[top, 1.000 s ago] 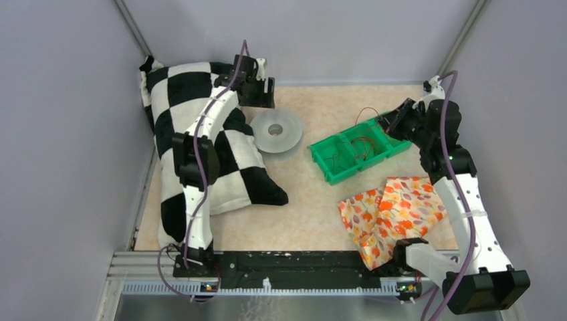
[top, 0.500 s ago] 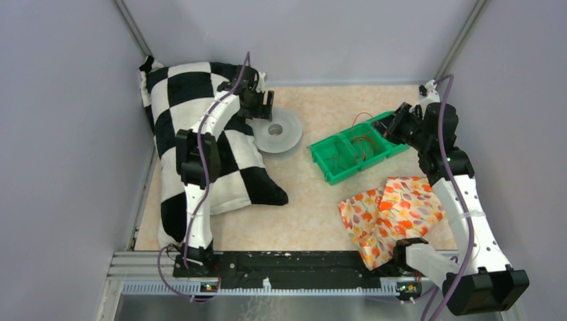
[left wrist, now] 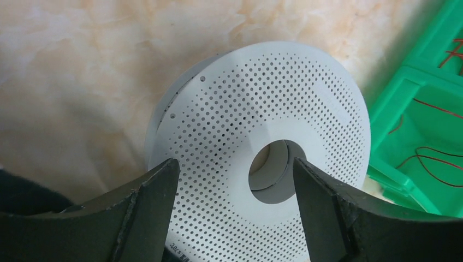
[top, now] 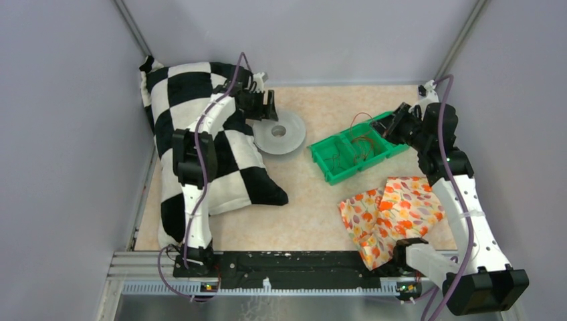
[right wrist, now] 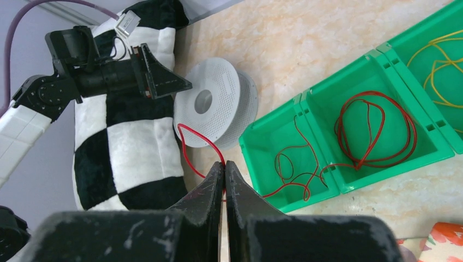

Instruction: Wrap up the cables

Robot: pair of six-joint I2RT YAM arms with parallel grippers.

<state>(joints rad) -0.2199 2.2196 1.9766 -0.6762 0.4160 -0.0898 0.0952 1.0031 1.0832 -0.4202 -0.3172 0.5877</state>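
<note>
Thin red cables (right wrist: 377, 131) lie coiled in a green divided bin (top: 354, 152); yellow ones (right wrist: 442, 71) fill its far compartment. My right gripper (right wrist: 224, 164) is shut on one red cable (right wrist: 188, 143), which loops up from its tips; in the top view it (top: 392, 124) hovers over the bin's right end. A white perforated spool (left wrist: 262, 158) lies flat on the table and also shows in the top view (top: 277, 132). My left gripper (left wrist: 235, 172) is open just above the spool, its jaws straddling the part near the hub hole. It shows in the top view (top: 262, 107) too.
A black-and-white checkered pillow (top: 180, 114) lies along the left side under the left arm. A floral cloth (top: 388, 214) lies at the front right. Grey walls enclose the back and sides.
My left gripper has moved down toward the spool. My right gripper has barely moved over the bin.
</note>
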